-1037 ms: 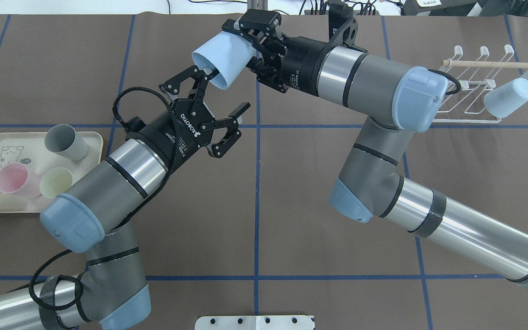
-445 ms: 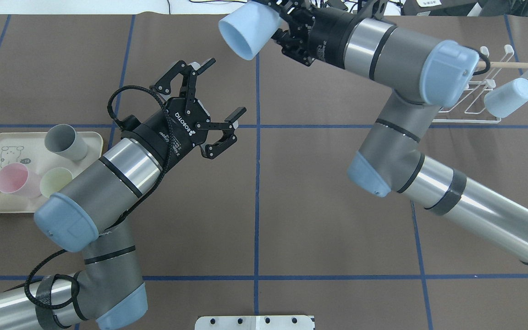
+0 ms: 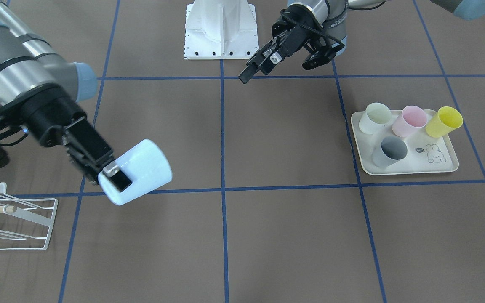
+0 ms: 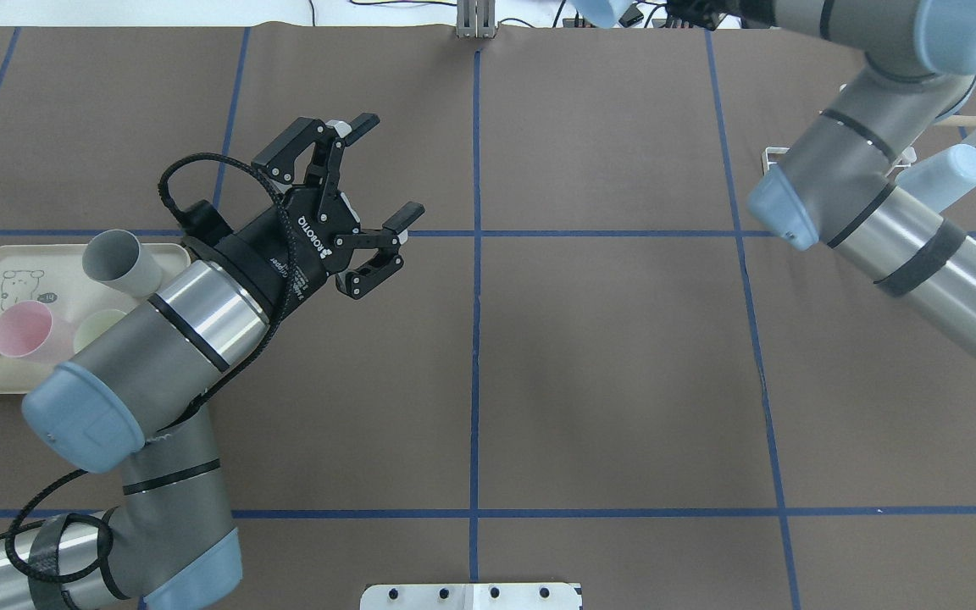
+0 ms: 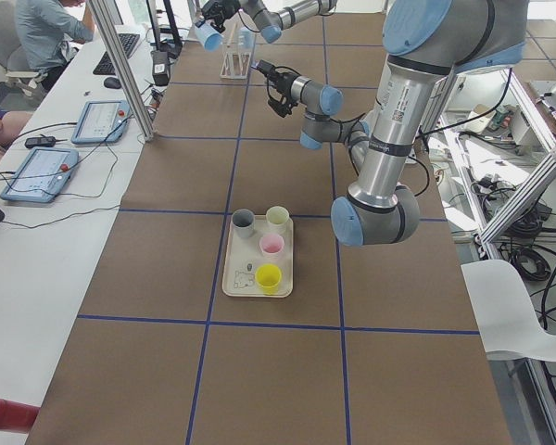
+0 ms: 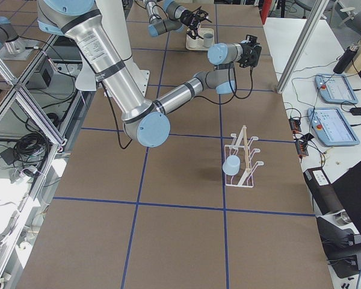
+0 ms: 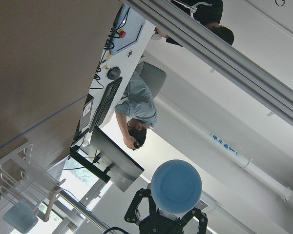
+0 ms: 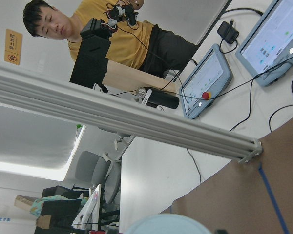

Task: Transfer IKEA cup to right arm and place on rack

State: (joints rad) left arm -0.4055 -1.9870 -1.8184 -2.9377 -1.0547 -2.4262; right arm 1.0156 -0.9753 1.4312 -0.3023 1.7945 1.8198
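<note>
Cup (image 3: 145, 164) nearer rack (image 3: 32, 216), in right gripper (image 3: 114, 180).

ROBOTIQ is showing in white letters on the black body of the left claw (image 4: 388, 168); nothing else is reading clearly.

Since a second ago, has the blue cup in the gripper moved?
Yes. The cup went right and farther from the robot: it was left of the middle blue line, now it is right of it, at the overhead view's top.
</note>
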